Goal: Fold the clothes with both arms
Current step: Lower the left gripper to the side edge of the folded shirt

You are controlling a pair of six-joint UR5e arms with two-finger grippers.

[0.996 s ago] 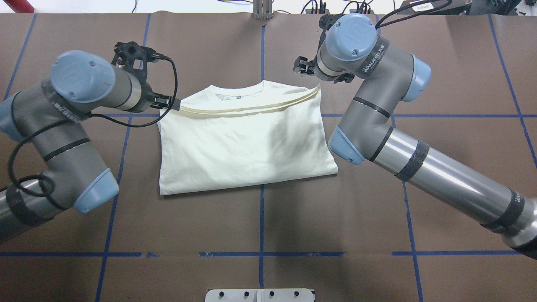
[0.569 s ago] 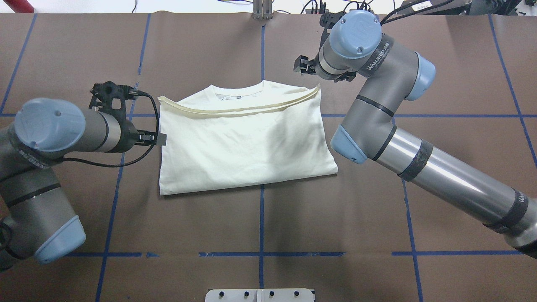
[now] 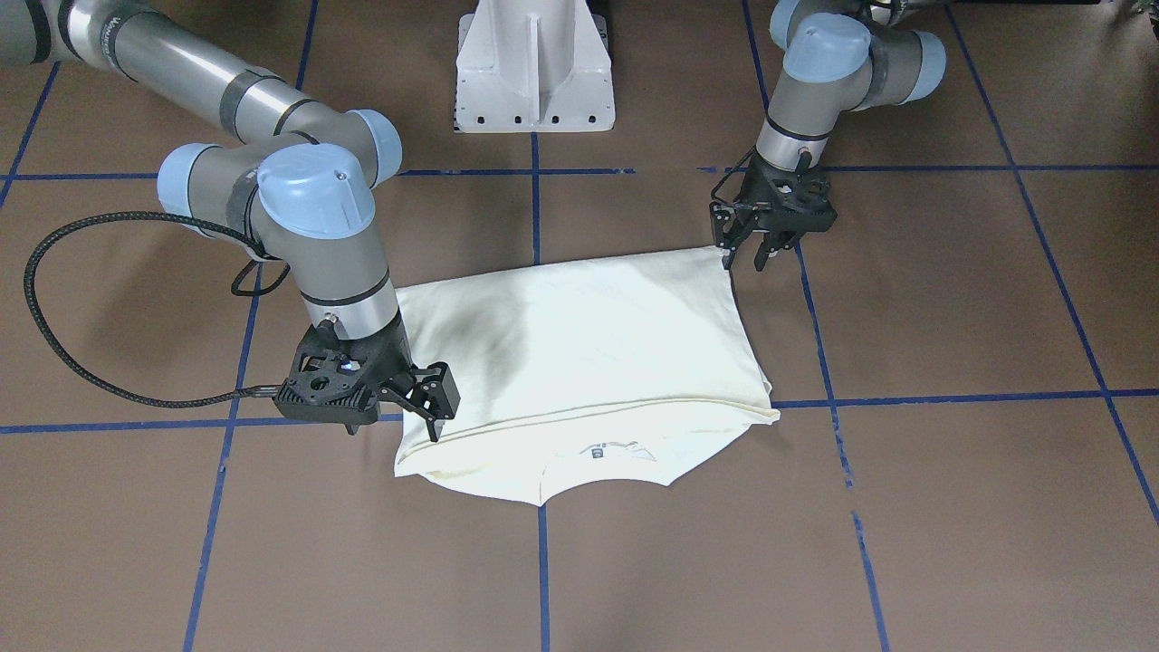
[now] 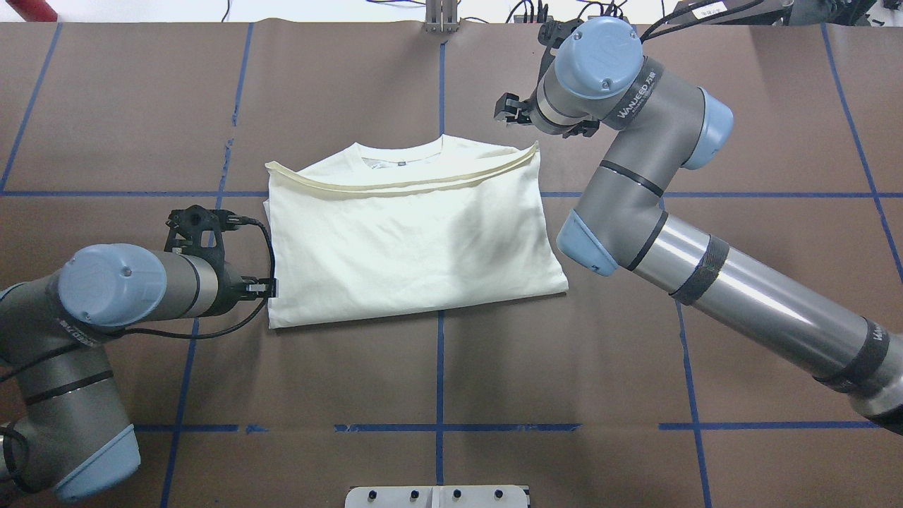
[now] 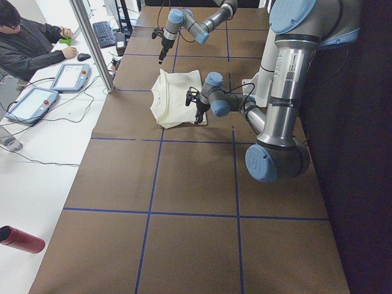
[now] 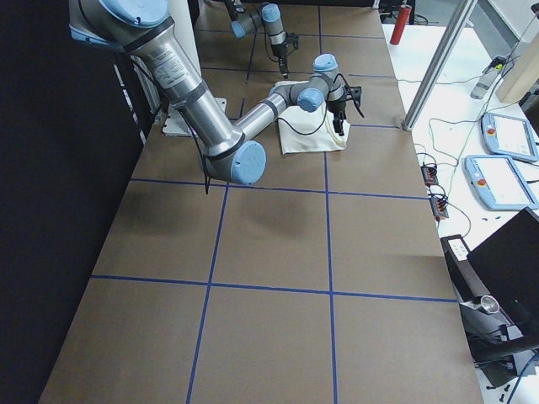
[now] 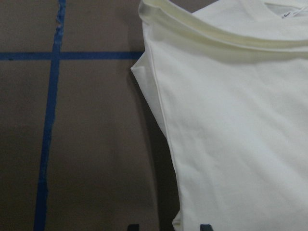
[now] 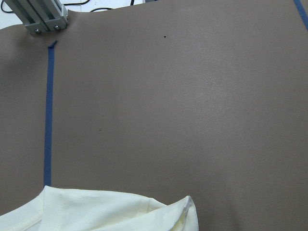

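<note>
The cream-white shirt (image 4: 409,240) lies folded flat at the table's middle, plain side up, with its collar at the far edge; only a small print shows by the collar. It also shows in the front-facing view (image 3: 589,353) and in both wrist views (image 7: 240,120) (image 8: 96,211). My left gripper (image 4: 271,288) (image 3: 742,263) is open and low at the shirt's near-left corner. In the left wrist view its fingertips (image 7: 206,226) straddle the shirt's left edge. My right gripper (image 4: 502,113) (image 3: 441,421) is open and empty, just above the far-right corner by the folded hem.
The table is covered in brown paper with a blue tape grid (image 4: 439,367). The white pedestal base (image 3: 534,72) stands on the robot's side. An aluminium post (image 4: 441,21) stands at the far edge. An operator (image 5: 24,43) sits beyond it with tablets (image 5: 70,76).
My left arm has drawn back along the shirt's left edge, from the far-left hem corner to the near-left corner. The right arm has barely moved. The shirt lies the same.
</note>
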